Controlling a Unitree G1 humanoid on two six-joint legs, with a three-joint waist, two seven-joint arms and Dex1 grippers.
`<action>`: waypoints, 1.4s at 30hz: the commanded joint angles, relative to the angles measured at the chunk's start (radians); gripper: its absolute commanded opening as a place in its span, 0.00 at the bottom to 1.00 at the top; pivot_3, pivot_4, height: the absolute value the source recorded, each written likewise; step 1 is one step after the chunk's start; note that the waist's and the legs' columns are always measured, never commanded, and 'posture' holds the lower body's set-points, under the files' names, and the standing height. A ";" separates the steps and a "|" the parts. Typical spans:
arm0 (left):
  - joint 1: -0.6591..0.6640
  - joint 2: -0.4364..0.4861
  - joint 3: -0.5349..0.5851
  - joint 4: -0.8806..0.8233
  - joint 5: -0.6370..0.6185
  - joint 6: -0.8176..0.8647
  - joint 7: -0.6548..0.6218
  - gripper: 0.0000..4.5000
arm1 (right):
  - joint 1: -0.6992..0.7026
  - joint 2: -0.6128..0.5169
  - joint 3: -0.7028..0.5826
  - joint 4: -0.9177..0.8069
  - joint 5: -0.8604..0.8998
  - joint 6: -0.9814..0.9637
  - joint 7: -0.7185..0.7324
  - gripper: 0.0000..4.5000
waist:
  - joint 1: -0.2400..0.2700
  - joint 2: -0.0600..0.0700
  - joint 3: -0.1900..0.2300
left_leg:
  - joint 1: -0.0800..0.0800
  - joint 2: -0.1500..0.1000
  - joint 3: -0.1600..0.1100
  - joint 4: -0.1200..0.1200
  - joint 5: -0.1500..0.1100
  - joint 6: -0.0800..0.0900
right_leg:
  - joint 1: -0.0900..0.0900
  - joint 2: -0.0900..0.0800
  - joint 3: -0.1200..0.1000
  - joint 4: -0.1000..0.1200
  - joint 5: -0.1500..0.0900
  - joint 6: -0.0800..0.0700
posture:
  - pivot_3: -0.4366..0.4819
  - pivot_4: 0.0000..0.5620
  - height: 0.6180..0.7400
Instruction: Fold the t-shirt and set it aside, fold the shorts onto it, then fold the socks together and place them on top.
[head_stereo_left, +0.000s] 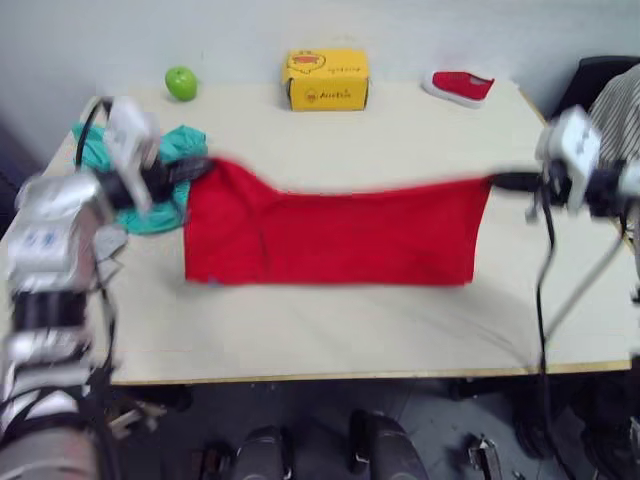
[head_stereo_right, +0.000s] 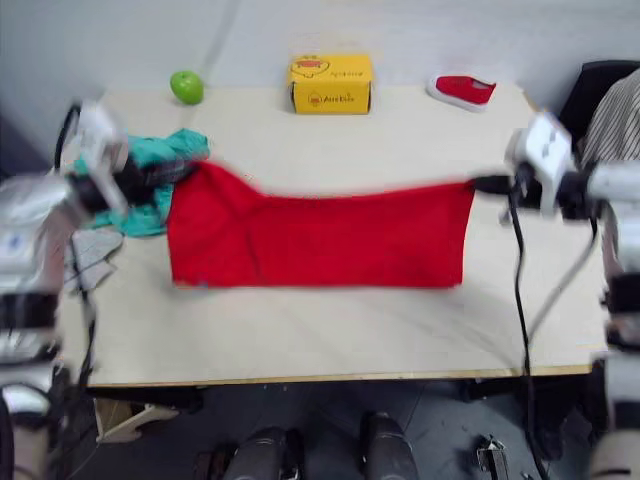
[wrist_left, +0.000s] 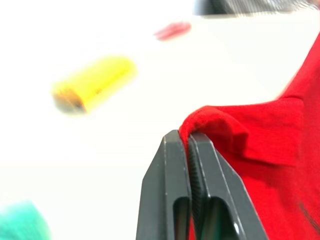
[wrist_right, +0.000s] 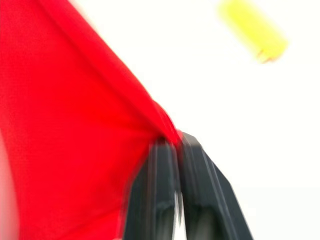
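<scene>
While the head views show the t-shirt (head_stereo_left: 330, 235) stretched across the middle of the table (head_stereo_left: 330, 340), the left gripper (head_stereo_left: 200, 166) pinches its 9 o'clock top corner and the right gripper (head_stereo_left: 492, 181) its 3 o'clock corner, with the shorts (head_stereo_left: 165, 150) bunched beyond the left gripper. Seen from the left wrist, both fingers (wrist_left: 165, 200) clamp a red fold. Seen from the right wrist, the fingers (wrist_right: 205, 200) close on red cloth likewise.

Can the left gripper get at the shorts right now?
Probably not yet. The left gripper is shut on a corner of the t-shirt, held stretched with the right gripper. The shorts lie right beside it, so releasing first should free the way.
</scene>
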 joint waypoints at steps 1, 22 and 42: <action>-0.337 0.008 0.009 0.379 0.165 -0.327 0.353 0.00 | -0.257 0.017 -0.022 0.264 -0.141 -0.221 -0.417 0.01 | -0.009 -0.001 0.001 | -0.003 -0.001 0.000 -0.001 0.000 0.000 | -0.004 0.000 -0.001 0.001 0.000 0.000 | 0.48 0.27 1.00; 0.540 0.243 0.059 -0.272 -0.057 -0.463 -0.223 0.00 | 0.408 -0.061 0.034 0.120 -0.186 -0.650 -0.112 0.01 | -0.045 0.000 0.008 | -0.015 -0.009 0.006 0.015 0.000 0.015 | -0.017 -0.020 -0.030 0.008 0.010 0.006 | 0.48 0.27 1.00; 1.519 0.271 0.305 -1.194 -0.109 0.219 -0.186 0.00 | 1.335 -0.370 -0.175 -0.743 0.071 -0.044 0.197 0.01 | -0.004 0.002 0.009 | 0.019 0.007 0.000 0.014 -0.014 0.008 | 0.014 -0.014 -0.024 0.001 0.001 -0.007 | 0.48 0.27 1.00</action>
